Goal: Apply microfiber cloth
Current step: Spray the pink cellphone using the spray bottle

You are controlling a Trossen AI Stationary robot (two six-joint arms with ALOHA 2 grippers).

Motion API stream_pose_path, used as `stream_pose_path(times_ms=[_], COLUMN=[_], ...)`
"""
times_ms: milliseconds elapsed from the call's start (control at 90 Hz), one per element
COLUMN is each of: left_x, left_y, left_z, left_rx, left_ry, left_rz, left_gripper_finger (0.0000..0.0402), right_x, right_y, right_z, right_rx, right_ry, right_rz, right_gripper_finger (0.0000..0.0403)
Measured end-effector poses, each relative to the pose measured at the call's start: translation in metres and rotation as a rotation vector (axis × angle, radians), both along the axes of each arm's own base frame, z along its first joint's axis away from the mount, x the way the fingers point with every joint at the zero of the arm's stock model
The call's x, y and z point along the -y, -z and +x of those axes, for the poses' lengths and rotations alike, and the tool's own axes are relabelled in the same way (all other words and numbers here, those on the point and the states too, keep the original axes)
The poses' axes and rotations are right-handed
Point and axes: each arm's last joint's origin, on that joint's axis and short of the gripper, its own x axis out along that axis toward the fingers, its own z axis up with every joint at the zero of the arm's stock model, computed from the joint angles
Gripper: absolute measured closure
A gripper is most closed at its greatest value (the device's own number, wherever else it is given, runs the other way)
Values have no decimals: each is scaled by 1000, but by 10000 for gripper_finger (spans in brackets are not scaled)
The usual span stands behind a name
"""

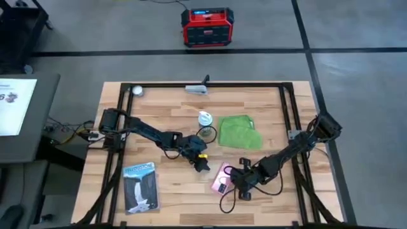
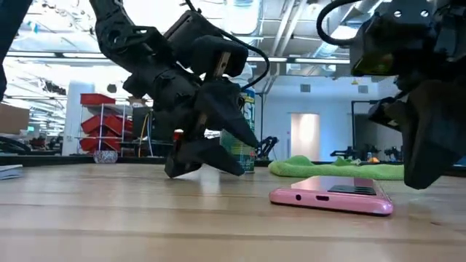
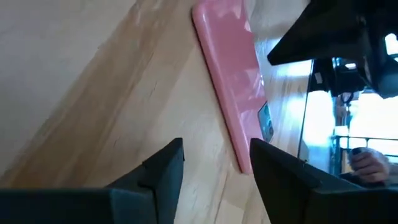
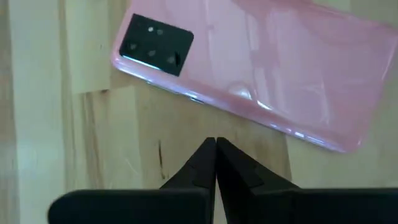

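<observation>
Lying low in the frame's centre, the pink phone [image 1: 221, 177] sits face-down on the tabletop [image 1: 172, 197] between both claws. Right claw [image 1: 234, 180], fingers pressed together, hovers just beside it; left claw [image 1: 203, 163] stands beside it too, empty. Farther up, right of centre, the microfiber cloth [image 1: 240, 131] lies rumpled, well clear of both. Soft, light and limp, it probably lifts best pinched at a raised fold.

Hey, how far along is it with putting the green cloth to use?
Done: nothing visibly. The microfiber cloth lies untouched on the table, behind the pink phone. In hand: the left gripper with jaws open and the right gripper with jaws shut flank the phone. Left: picking up and applying the cloth.
</observation>
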Motion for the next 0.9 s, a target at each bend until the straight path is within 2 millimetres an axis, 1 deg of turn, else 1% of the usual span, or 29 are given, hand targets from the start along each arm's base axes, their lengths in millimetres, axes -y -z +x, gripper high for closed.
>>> stream_pose_path(times_ms=[256,444,556,711,900], left_x=[0,-2,-1,5,15], left_y=[0,3,2,-7,-29], left_z=[0,-3,-1,9,23], left_rx=[-4,-55,-54,-60,-64], left_ry=[-22,-50,-48,-17,35], left_rz=[3,37,40,68,136], left_gripper_finger=[237,237,237,237,237], right_x=[6,6,6,6,6], right_y=[-1,-1,-1,-1,-1], right_z=[7,6,6,5,5], right_rx=[29,27,24,20,18], right_ry=[8,6,5,4,-2], right_rz=[5,5,4,1,-3], right_gripper_finger=[403,403,403,403,403])
